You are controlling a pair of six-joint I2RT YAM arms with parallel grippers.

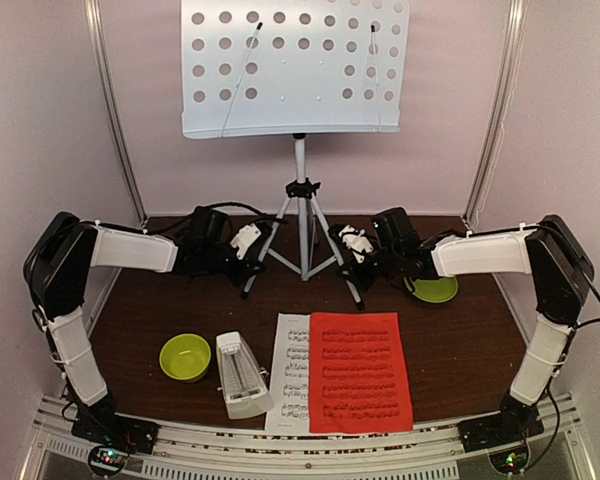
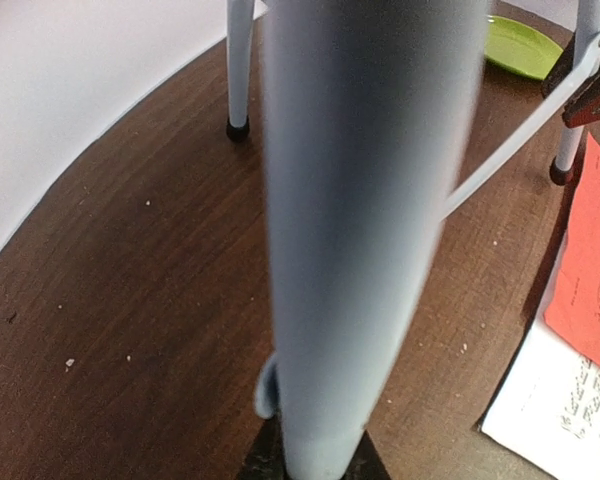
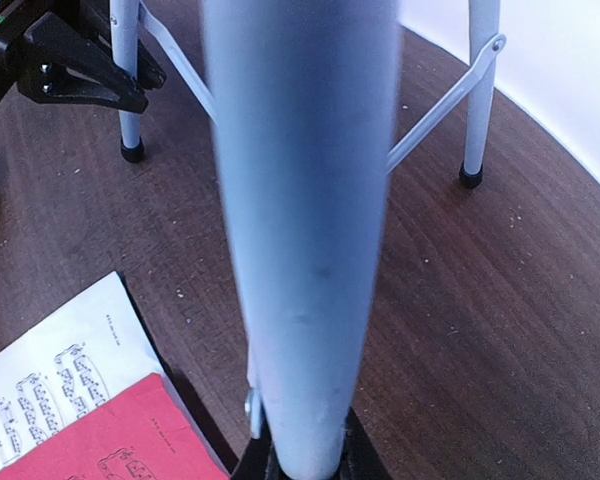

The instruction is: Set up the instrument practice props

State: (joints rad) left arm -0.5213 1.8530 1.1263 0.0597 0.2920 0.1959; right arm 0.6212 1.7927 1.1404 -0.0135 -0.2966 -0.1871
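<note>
A: Item one, music stand [image 1: 295,70]?
B: Pale perforated desk on a tripod, upright at the back middle of the table [image 1: 460,340], between the two arms

A: Left gripper [image 1: 255,245]?
B: Narrow opening, fingers clamped on the stand's left-hand tripod leg. In its wrist view the pale tube fills the gap between the dark fingertips [image 2: 262,465]

A: Right gripper [image 1: 348,247]?
B: Same entry, mirrored. Narrow opening, clamped on the right-hand tripod leg, with the tube running up between its fingertips in the right wrist view

A: Sheets?
B: Red sheet [image 1: 360,370], flat, near the front edge, right of centre. It lies over the right part of the white sheet [image 1: 292,370], which shows a left strip of printed notes. Both lie in front of the tripod, apart from its feet

A: Metronome [image 1: 242,375]?
B: Small white pyramid, near the front edge, just left of the white sheet. Standing or lying: cannot tell

A: Sundries?
B: Lime-green bowl [image 1: 184,357], just left of the metronome. Lime-green plate [image 1: 435,289], at the right, partly hidden by the right arm's wrist
</note>
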